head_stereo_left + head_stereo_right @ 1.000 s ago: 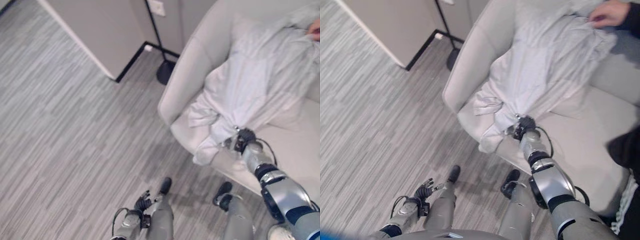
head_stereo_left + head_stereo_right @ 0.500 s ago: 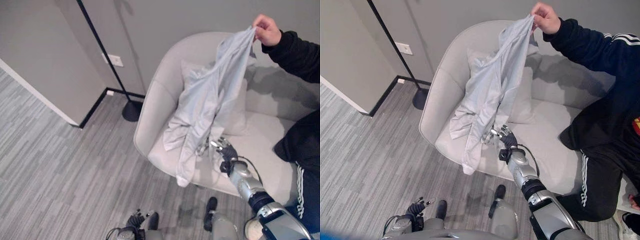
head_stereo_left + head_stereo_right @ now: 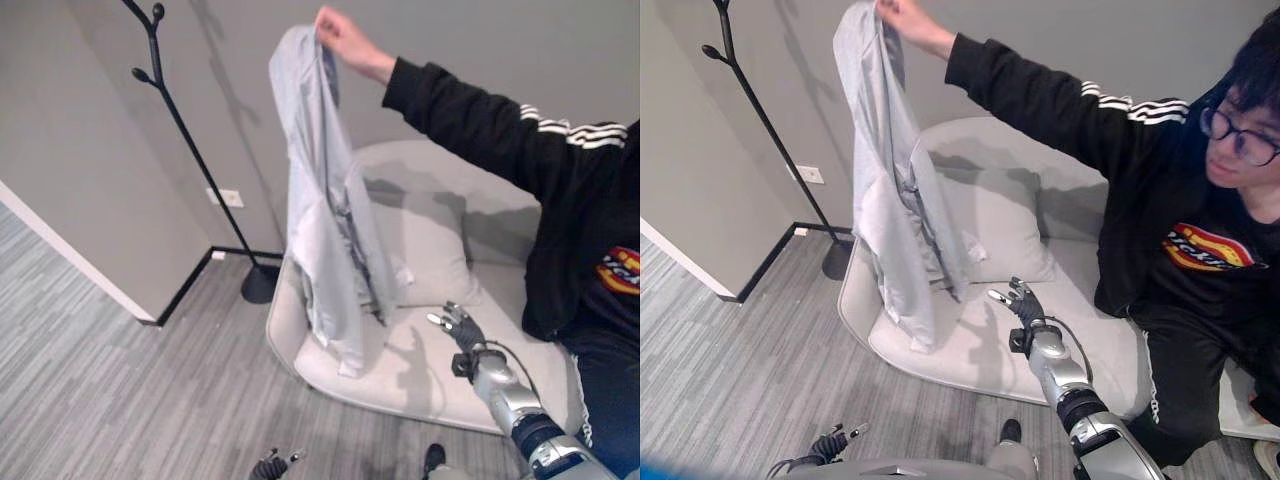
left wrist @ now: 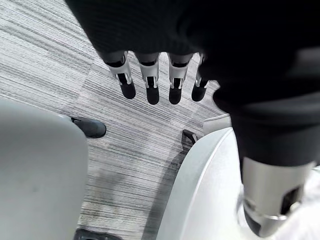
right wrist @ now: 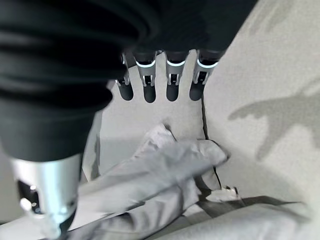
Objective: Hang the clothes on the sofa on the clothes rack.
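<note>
1. Hanging up in the air, the pale grey garment is pinched at its top by a person's hand, and its bottom hem is left dangling just above the sofa seat, so yeah, it's off the cushions.
2. The person's black sleeve with white stripes is stretched out across the sofa's back, and the person is seated at the sofa's right end.
3. A pale cushion is propped against the backrest, partly hidden behind the hanging garment.
4. The right hand is held out over the seat, a bit to the right of the garment's hem, with fingers spread loose and nothing gripped. No contact with the cloth can be made out.
5. In the right wrist view the straight fingertips are seen pointing at the sofa, with folds of the pale cloth seen past them.
6. The left hand is kept low over the grey striped floor, fingers relaxed and empty.
7. The black clothes rack is stood by the wall to the left of the sofa, nothing hung on its knobbed branches.
</note>
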Available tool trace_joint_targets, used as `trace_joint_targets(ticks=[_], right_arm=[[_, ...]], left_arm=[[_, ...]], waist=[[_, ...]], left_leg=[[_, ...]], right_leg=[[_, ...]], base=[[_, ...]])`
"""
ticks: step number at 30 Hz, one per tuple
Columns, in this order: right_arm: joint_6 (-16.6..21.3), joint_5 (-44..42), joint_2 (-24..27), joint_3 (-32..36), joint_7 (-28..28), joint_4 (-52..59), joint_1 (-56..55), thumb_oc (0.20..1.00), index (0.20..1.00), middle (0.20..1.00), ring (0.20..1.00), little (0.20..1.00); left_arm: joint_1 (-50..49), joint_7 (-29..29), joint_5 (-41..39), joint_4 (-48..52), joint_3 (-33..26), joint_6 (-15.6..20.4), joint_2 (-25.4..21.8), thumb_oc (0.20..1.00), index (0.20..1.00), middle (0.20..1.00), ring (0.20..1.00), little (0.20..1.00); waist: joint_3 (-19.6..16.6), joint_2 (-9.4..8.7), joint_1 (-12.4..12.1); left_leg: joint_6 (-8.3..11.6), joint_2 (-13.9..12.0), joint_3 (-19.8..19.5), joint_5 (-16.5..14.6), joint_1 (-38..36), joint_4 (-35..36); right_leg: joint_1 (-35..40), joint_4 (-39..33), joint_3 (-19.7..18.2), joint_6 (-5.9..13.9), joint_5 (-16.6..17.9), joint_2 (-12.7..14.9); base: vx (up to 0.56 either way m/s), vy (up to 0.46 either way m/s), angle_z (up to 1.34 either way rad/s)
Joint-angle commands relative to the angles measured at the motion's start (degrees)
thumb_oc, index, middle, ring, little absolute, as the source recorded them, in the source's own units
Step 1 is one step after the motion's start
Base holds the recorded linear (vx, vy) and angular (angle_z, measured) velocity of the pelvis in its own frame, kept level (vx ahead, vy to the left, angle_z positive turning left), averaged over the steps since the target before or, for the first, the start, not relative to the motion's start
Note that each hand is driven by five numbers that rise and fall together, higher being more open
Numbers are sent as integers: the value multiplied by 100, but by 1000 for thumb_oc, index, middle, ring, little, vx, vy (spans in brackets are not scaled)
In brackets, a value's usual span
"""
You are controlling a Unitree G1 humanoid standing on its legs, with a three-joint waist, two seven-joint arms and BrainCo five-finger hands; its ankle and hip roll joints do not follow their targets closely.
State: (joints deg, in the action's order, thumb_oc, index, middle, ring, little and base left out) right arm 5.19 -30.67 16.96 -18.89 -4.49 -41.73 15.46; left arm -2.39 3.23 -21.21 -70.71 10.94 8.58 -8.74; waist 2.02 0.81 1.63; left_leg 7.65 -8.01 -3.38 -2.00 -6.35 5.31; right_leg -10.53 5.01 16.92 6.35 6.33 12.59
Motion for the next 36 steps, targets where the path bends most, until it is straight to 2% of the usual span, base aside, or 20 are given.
trace_joint_targets(ticks=[1,8,10,12,13,14,16,20,22,24,25,26,27,28,30,31,33,34,35,36], right_arm=[[202,313,-150,-38,20,221,383,1000,1000,1000,1000,1000],[165,922,-164,-146,-151,133,394,1000,1000,1000,1000,1000],[134,1406,-116,-193,-317,187,405,1000,1000,1000,1000,1000],[117,1960,24,-242,-487,328,422,1000,1000,1000,1000,1000],[116,1960,23,-241,-487,329,422,1000,1000,1000,1000,1000],[103,2437,202,-216,-666,685,229,1000,1000,1000,1000,1000],[122,2771,318,-190,-774,735,188,1000,1000,1000,1000,1000],[104,3075,451,-173,-872,922,48,1000,1000,1000,1000,1000],[95,3242,537,-176,-997,823,26,1000,1000,1000,1000,1000],[82,3414,624,-178,-1181,722,80,1000,1000,1000,1000,1000],[56,3518,704,-253,-1258,752,163,1000,1000,1000,1000,1000],[42,3533,707,-286,-1281,699,219,1000,1000,1000,1000,1000],[42,3533,707,-286,-1281,699,220,1000,1000,1000,1000,1000],[10,3560,715,-334,-1371,547,341,1000,1000,1000,1000,1000],[-24,3565,713,-339,-1421,498,422,1000,1000,1000,1000,1000],[-23,3565,712,-340,-1421,497,420,1000,1000,1000,1000,1000],[8,3495,684,-338,-1472,461,538,1000,1000,1000,1000,1000],[9,3573,675,-356,-1508,312,519,1000,1000,1000,1000,1000],[-12,3655,667,-382,-1466,317,460,1000,1000,1000,1000,1000],[-21,3695,612,-322,-1409,312,271,1000,1000,1000,1000,1000]], left_arm=[[-44,-42,344,-209,149,4,-157,1000,1000,1000,1000,1000],[-51,26,447,-225,144,37,-158,1000,1000,1000,1000,1000],[-24,82,449,-209,133,59,-170,1000,1000,1000,1000,1000],[-8,181,440,-136,107,90,-199,1000,1000,1000,1000,1000],[-7,181,440,-136,106,90,-201,1000,1000,1000,1000,1000],[16,264,355,59,40,143,-296,1000,1000,1000,1000,1000],[30,298,234,87,-46,154,-335,1000,1000,1000,1000,1000],[148,388,-87,80,-204,177,-316,1000,1000,1000,1000,1000],[202,407,-333,323,-194,228,-256,1000,1000,1000,1000,1000],[295,433,-525,636,-78,302,-207,1000,1000,1000,1000,1000],[340,403,-674,1109,109,335,-181,1000,1000,1000,1000,1000],[334,405,-701,1223,171,331,-165,1000,1000,1000,1000,1000],[334,405,-701,1224,171,331,-165,1000,1000,1000,1000,1000],[383,377,-739,1389,361,324,-118,1000,1000,1000,1000,1000],[391,327,-656,1524,513,289,-124,1000,1000,1000,1000,1000],[388,328,-655,1528,514,287,-124,1000,1000,1000,1000,1000],[468,317,-544,1534,728,242,-154,1000,1000,1000,1000,1000],[556,316,-450,1410,832,230,-118,1000,1000,1000,1000,1000],[515,277,-373,1332,842,214,-94,1000,1000,1000,1000,1000],[580,278,-155,1128,938,187,-71,1000,1000,1000,1000,1000]], waist=[[307,-342,-138],[311,-371,-156],[337,-354,-154],[381,-285,-127],[369,-298,-123],[427,-258,-87],[421,-240,-117],[353,-259,-89],[349,-294,-97],[396,-350,-106],[528,-453,-150],[563,-475,-130],[563,-473,-128],[614,-486,-114],[589,-483,-136],[594,-490,-148],[615,-376,-231],[649,-360,-237],[595,-311,-247],[554,-352,-217]], left_leg=[[-179,69,-368,-854,-300,-31],[-183,74,-377,-900,-370,-31],[-195,63,-406,-900,-407,-31],[-177,-54,-393,-858,-421,-31],[-181,-37,-397,-848,-402,-31],[-188,-108,-450,-751,-304,-116],[-182,-153,-593,-739,-224,-275],[-109,-305,-855,-706,-96,-490],[-38,-323,-941,-570,180,-881],[47,-233,-1012,-89,662,-1588],[78,-206,-900,309,1156,-2466],[60,-262,-785,297,1319,-2815],[60,-263,-789,295,1323,-2820],[97,-556,-346,379,1491,-2702],[91,-797,71,198,1534,-1849],[91,-795,92,209,1495,-1810],[130,-984,45,757,1855,-581],[187,-1061,71,956,2095,-312],[180,-1103,110,941,1938,-225],[202,-960,-1,886,2261,-841]], right_leg=[[-383,105,-222,768,346,985],[-314,80,-202,795,391,1024],[-315,198,-285,788,311,1007],[-350,445,-579,769,62,842],[-365,437,-583,772,73,857],[-330,643,-1286,683,-376,365],[-391,930,-1483,547,-579,152],[-153,909,-1272,383,-818,-56],[158,680,-1119,273,-879,-132],[504,305,-938,160,-855,-151],[845,-8,-821,16,-858,-168],[1010,-120,-770,-34,-891,-185],[1012,-121,-767,-34,-890,-187],[1289,-314,-595,-64,-1007,-223],[1449,-433,-482,15,-1074,-216],[1461,-437,-492,17,-1077,-211],[1478,-335,-505,108,-1236,-228],[1607,-293,-501,177,-1350,-156],[1652,-235,-565,214,-1370,-135],[1827,-215,-595,310,-1286,95]], base=[[0,0,0],[0,0,0],[0,0,0],[22,-28,3],[13,-43,6],[13,-51,3],[31,-74,10],[89,-165,36],[68,-138,63],[60,-172,68],[79,-183,69],[65,-139,54],[120,-47,75],[150,7,74],[183,61,33],[152,121,-33],[281,370,38],[389,524,101],[440,596,67],[283,387,47]])
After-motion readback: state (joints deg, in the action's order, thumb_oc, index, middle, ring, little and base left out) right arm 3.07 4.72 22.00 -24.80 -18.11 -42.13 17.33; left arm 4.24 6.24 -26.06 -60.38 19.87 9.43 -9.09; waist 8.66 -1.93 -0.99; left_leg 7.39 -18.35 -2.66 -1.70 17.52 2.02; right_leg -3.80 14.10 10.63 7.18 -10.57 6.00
